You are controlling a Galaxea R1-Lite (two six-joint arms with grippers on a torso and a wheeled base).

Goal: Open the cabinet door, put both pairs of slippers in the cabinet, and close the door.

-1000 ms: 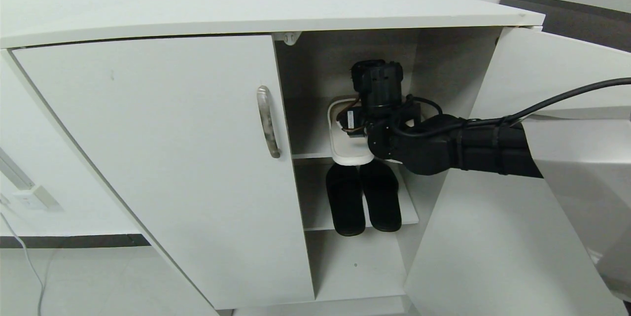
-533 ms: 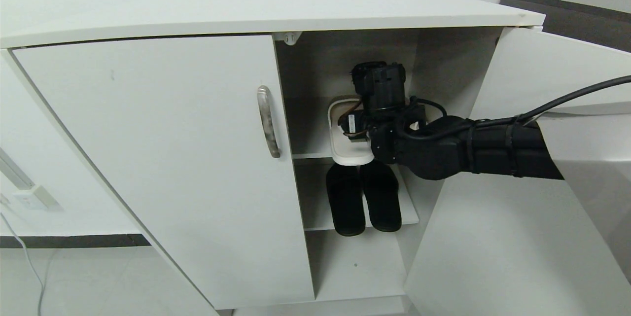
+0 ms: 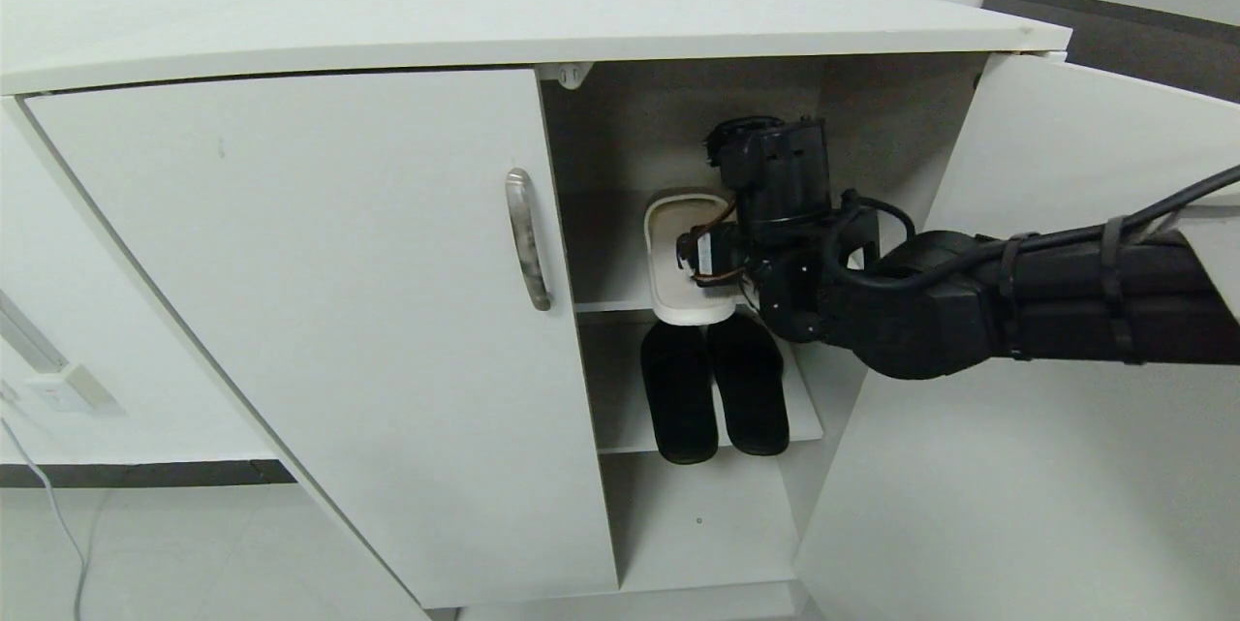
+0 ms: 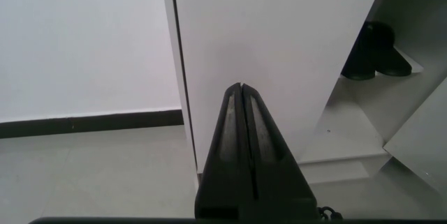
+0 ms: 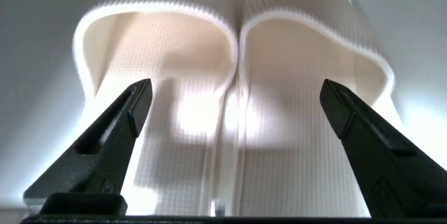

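The white cabinet (image 3: 542, 20) has its right door (image 3: 978, 466) swung open and its left door (image 3: 320, 311) closed. A pair of white slippers (image 3: 678, 263) lies on the upper shelf, heels at the front edge; in the right wrist view the white slippers (image 5: 237, 112) lie side by side just beyond my right gripper (image 5: 234, 123), whose fingers stand open with nothing between them. The right arm (image 3: 930, 301) reaches into the cabinet over that shelf. A pair of black slippers (image 3: 715, 388) sits on the shelf below. My left gripper (image 4: 241, 91) is shut and empty, low before the closed left door (image 4: 272, 49).
The left door carries a metal handle (image 3: 526, 238). The bottom compartment (image 3: 697, 524) below the black slippers holds nothing. A wall socket (image 3: 68, 388) and a cable (image 3: 58, 514) are at the far left. Grey floor (image 4: 98, 175) lies in front of the cabinet.
My right arm has drawn back toward the right and out of the cabinet a little, uncovering more of the white slippers. The slippers have stayed on the shelf.
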